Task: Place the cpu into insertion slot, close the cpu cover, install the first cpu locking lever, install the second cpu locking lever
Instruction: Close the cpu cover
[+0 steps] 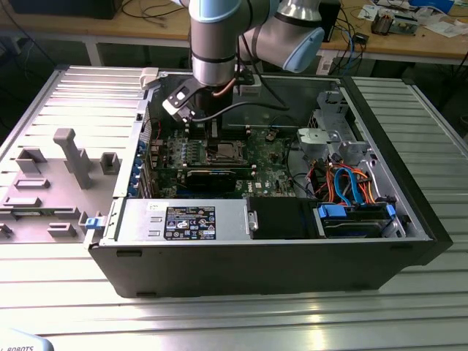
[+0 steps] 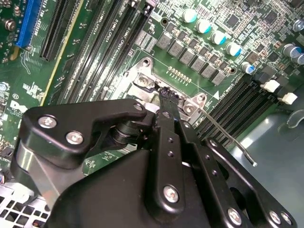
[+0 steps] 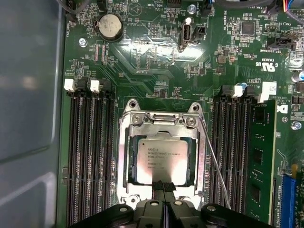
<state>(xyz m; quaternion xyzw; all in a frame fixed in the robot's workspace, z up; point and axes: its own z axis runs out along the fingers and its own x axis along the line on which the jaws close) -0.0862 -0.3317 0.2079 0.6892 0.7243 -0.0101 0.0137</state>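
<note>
**First wrist view: cpu seated, cover down, lever loose**

cpu sits flat in the insertion slot on the green motherboard. cpu cover lies over it, with the chip showing through the window. Pincer tips are pressed together with nothing between them, right at the cover's edge. Thin lever rod beside the socket angles out free, unlatched. Exterior view: arm reaches down into the open computer case on the ribbed bench.
</note>
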